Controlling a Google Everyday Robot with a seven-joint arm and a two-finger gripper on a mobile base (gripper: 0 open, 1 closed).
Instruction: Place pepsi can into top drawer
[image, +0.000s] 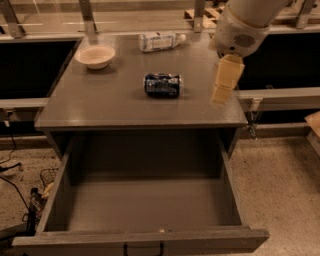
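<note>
The pepsi can (163, 85), dark blue with silver ends, lies on its side in the middle of the grey cabinet top (100, 107). The top drawer (145, 205) is pulled out wide below it and holds nothing that I can see; its front panel with a small dark handle is at the bottom edge. My gripper (222, 87) hangs over the right part of the cabinet top, to the right of the can and apart from it, with nothing in it.
A cream bowl (95, 56) sits at the back left of the top. A clear plastic bottle with a white label (160, 41) lies at the back middle. Cables and a small basket (45, 180) lie on the floor at the left.
</note>
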